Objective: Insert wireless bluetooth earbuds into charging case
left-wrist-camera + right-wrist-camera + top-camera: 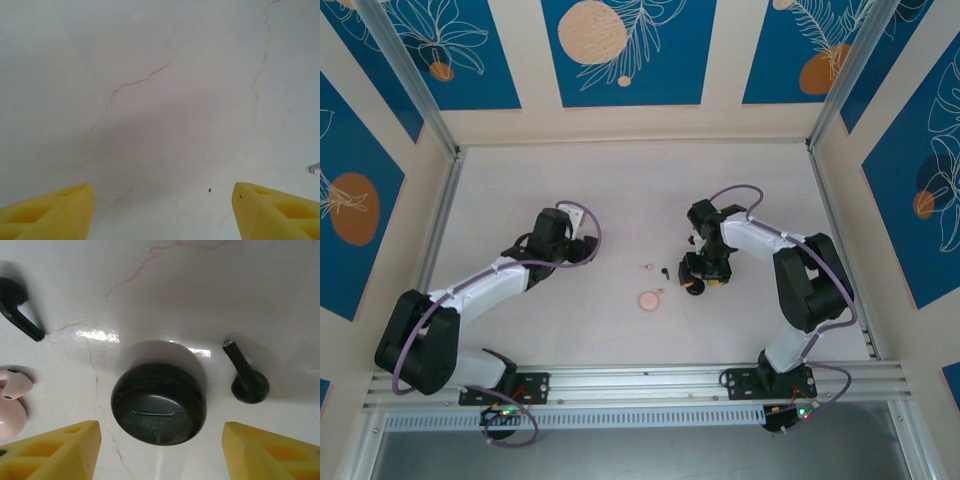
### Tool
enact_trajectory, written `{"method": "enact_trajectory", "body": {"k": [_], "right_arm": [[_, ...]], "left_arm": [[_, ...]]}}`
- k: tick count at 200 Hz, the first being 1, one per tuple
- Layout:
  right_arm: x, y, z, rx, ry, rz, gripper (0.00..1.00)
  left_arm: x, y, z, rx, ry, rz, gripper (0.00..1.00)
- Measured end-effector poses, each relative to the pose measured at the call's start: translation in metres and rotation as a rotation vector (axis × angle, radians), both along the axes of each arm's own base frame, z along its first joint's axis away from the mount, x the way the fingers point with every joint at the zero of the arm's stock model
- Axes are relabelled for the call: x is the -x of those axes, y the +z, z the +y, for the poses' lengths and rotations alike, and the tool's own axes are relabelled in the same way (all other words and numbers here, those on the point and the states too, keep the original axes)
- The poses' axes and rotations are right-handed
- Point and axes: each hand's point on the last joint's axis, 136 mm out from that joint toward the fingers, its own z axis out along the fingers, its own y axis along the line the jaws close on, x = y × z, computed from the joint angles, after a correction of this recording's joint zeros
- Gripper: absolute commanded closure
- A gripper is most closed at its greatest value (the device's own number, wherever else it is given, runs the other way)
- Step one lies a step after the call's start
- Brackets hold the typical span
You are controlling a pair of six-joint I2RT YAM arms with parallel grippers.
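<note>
A round black charging case (158, 404) lies lid shut on the white table. My right gripper (160, 456) is open, with one yellow finger on either side of the case's near edge and a gap on both sides. One black earbud (247, 379) lies just right of the case, and another black earbud (18, 311) lies at the far left. A pale pink earbud (12, 404) sits at the left edge. From above, the right gripper (698, 277) hovers right of a round pink case (648, 299). My left gripper (162, 212) is open over bare table.
From above, a small black earbud (665, 272) and a pink earbud (646, 266) lie between the two arms. The left gripper (587, 247) rests left of centre. Aluminium rails (640, 378) and patterned walls enclose the white table (640, 190).
</note>
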Motion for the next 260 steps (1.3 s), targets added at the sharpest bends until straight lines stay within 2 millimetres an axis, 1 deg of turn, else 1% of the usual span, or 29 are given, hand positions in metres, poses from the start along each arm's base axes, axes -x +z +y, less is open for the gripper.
{"method": "enact_trajectory", "body": {"k": [61, 77, 92, 128, 159, 174, 187, 194, 207, 238, 260], "right_arm": [[0.000, -0.015, 0.002, 0.042, 0.027, 0.029, 0.38], [0.000, -0.019, 0.002, 0.056, 0.035, 0.034, 0.40], [-0.001, -0.019, 0.002, 0.063, 0.037, 0.036, 0.42], [-0.002, -0.019, -0.001, 0.082, 0.045, 0.038, 0.53], [-0.002, -0.018, 0.000, 0.080, 0.050, 0.028, 0.55], [-0.007, -0.016, 0.002, 0.061, 0.049, -0.010, 0.56], [-0.011, -0.008, 0.006, 0.029, 0.041, -0.061, 0.56], [-0.013, -0.001, 0.009, 0.001, 0.033, -0.095, 0.57], [-0.018, 0.017, 0.016, -0.068, 0.015, -0.168, 0.56], [-0.028, 0.063, 0.039, -0.278, -0.036, -0.358, 0.57], [-0.027, 0.084, 0.053, -0.429, -0.074, -0.439, 0.57]], "left_arm": [[0.000, 0.000, 0.000, 0.005, 0.005, 0.001, 0.28], [0.000, 0.000, 0.000, 0.004, 0.005, 0.002, 0.28], [0.000, -0.002, 0.000, 0.003, 0.005, 0.005, 0.28], [0.000, -0.006, 0.000, -0.003, 0.004, 0.016, 0.28], [0.001, -0.006, -0.002, 0.005, -0.006, 0.018, 0.33], [0.003, -0.005, -0.007, 0.018, -0.036, 0.012, 0.34], [0.008, -0.004, -0.014, 0.037, -0.078, 0.000, 0.35], [0.011, -0.002, -0.019, 0.048, -0.105, -0.012, 0.36], [0.020, 0.001, -0.030, 0.071, -0.170, -0.040, 0.41], [0.044, 0.007, -0.063, 0.133, -0.355, -0.147, 0.44], [0.064, 0.009, -0.084, 0.166, -0.490, -0.237, 0.45]]}}
